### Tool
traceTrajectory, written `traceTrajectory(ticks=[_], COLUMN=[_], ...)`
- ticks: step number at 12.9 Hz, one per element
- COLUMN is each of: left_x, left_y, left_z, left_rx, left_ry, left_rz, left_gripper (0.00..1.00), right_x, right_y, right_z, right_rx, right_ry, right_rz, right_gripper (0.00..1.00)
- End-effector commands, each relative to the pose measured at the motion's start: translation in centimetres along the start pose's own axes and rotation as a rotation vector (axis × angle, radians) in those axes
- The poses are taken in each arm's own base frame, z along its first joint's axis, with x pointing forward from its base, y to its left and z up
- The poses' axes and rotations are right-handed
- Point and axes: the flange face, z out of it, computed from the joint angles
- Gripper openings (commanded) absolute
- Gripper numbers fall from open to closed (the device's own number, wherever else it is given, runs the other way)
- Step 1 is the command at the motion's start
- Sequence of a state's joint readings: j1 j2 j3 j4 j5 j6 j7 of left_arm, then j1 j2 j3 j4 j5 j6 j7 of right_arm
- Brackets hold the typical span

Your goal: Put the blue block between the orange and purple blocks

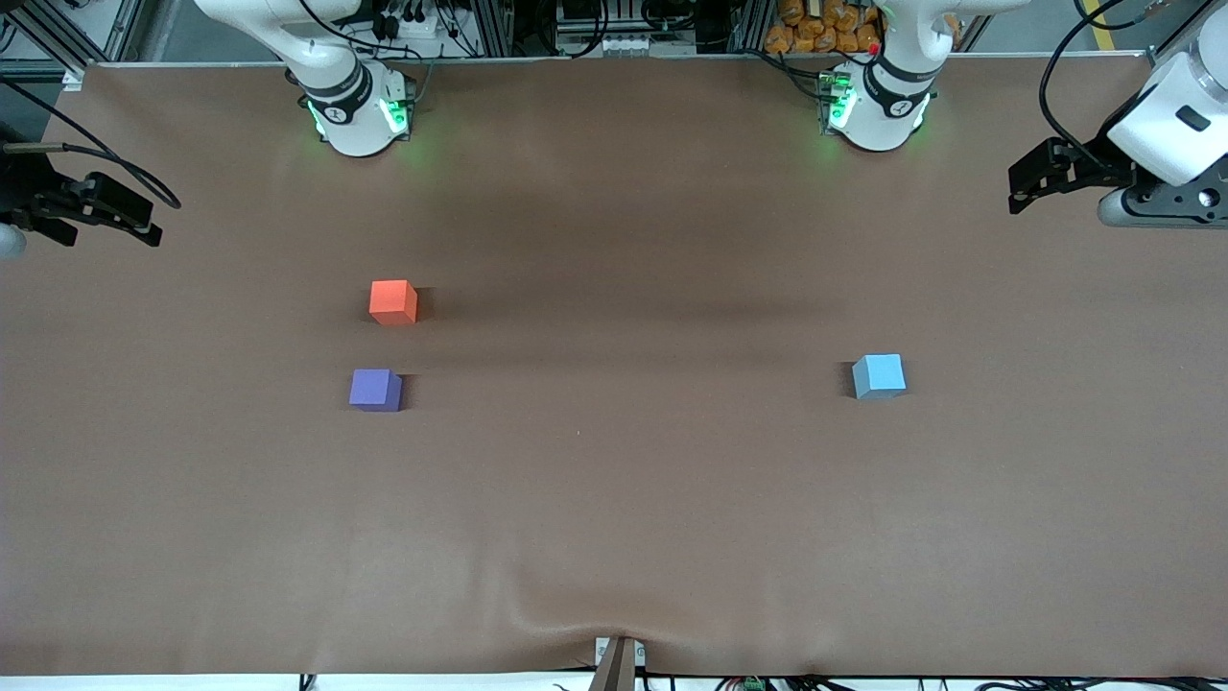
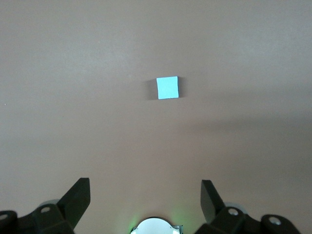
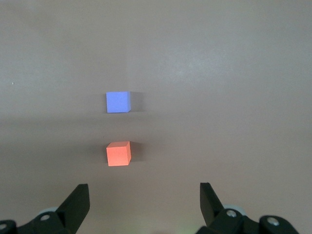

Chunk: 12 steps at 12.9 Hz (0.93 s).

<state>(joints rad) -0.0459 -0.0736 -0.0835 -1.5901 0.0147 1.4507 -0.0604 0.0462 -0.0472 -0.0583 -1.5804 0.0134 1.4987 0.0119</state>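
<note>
The light blue block (image 1: 879,375) sits on the brown table toward the left arm's end; it also shows in the left wrist view (image 2: 167,87). The orange block (image 1: 393,301) and the purple block (image 1: 375,390) sit toward the right arm's end, a small gap between them, the purple one nearer the front camera. Both show in the right wrist view, orange (image 3: 118,153) and purple (image 3: 118,102). My left gripper (image 1: 1019,195) is open and empty, held high at the left arm's end (image 2: 145,195). My right gripper (image 1: 144,226) is open and empty, held high at the right arm's end (image 3: 145,195).
The two arm bases (image 1: 355,110) (image 1: 878,110) stand along the table's edge farthest from the front camera. The brown table cover (image 1: 614,499) has a wrinkle at a clamp (image 1: 619,660) on its nearest edge.
</note>
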Motion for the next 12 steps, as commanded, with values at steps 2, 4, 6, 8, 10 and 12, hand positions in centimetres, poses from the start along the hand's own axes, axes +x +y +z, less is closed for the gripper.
traceTrajectory(ticks=[2, 4, 6, 8, 10, 12], left_x=[-0.6, -0.5, -0.4, 0.3, 2.5, 3.9], left_y=[-1.8, -1.6, -1.4, -0.9, -0.4, 3.1], left_z=[-1.4, -1.3, -1.1, -0.2, 3.5, 8.3], left_rx=[0.019, 0.029, 0.049, 0.051, 0.035, 0.028], left_ry=[0.023, 0.021, 0.02, 0.008, -0.047, 0.0], left_rz=[-0.03, -0.034, -0.067, -0.085, -0.073, -0.011], left_gripper=[1.0, 1.0, 1.0, 1.0, 1.0, 1.0], right_x=[-0.1, -0.2, -0.1, -0.2, 0.0, 0.0], right_y=[0.0, 0.0, 0.5, 0.4, 0.5, 0.5], right_z=[-0.7, -0.9, -0.8, -1.0, -1.0, -1.0], right_rx=[-0.001, -0.001, 0.001, 0.001, 0.001, 0.002], right_ry=[-0.002, -0.002, 0.004, 0.002, 0.01, 0.01], right_rz=[-0.009, -0.009, -0.001, -0.003, -0.001, 0.0], right_gripper=[1.0, 1.0, 1.0, 1.0, 1.0, 1.0])
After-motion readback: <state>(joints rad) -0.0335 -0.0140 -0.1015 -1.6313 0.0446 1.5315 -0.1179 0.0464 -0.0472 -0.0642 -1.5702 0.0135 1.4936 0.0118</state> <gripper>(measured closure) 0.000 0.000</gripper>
